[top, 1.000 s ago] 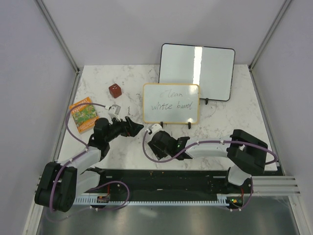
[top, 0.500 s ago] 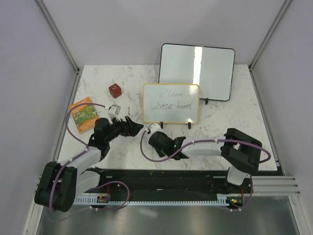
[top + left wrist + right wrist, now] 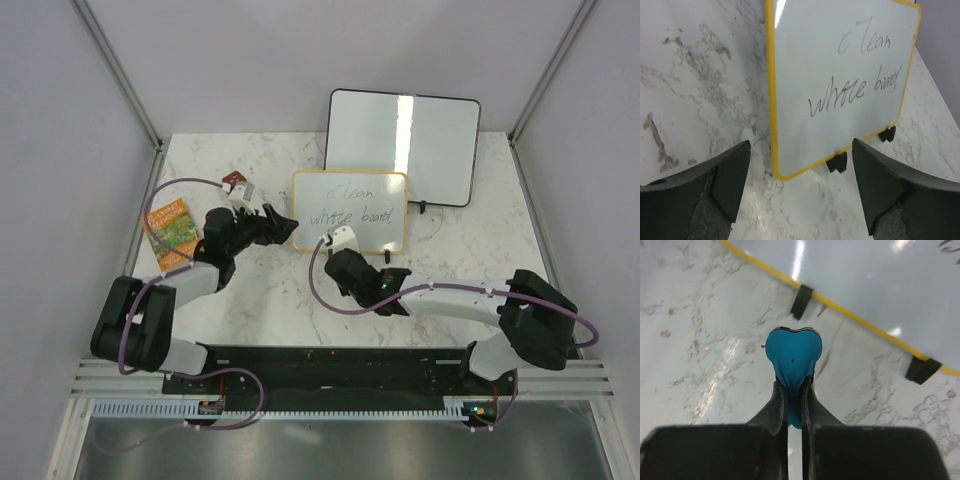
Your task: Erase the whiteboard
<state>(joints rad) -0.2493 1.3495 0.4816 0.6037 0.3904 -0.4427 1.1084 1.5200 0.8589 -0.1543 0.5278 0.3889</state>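
The whiteboard [image 3: 350, 210] has a yellow frame, small black feet and black handwriting, and it stands upright at mid-table. My left gripper [image 3: 285, 228] is open just off its left edge; in the left wrist view the whiteboard [image 3: 840, 85] fills the space ahead of the left gripper [image 3: 801, 150], with its lower corner between the wide fingertips. My right gripper [image 3: 338, 252] hovers in front of the board's lower edge. In the right wrist view the right gripper [image 3: 795, 385] is shut on a soft blue eraser [image 3: 793, 352], squeezed and bulging past the fingertips, just short of the whiteboard [image 3: 880, 295].
A larger black-framed blank board [image 3: 403, 145] leans behind the small one at the back. A small brown cube [image 3: 233, 178] and an orange booklet [image 3: 172, 230] lie at the left. Grey walls close in the table's sides and back.
The right gripper has shut on the blue eraser and carried it up toward the board's lower edge. The left arm has reached forward to the board's left edge, jaws still wide.
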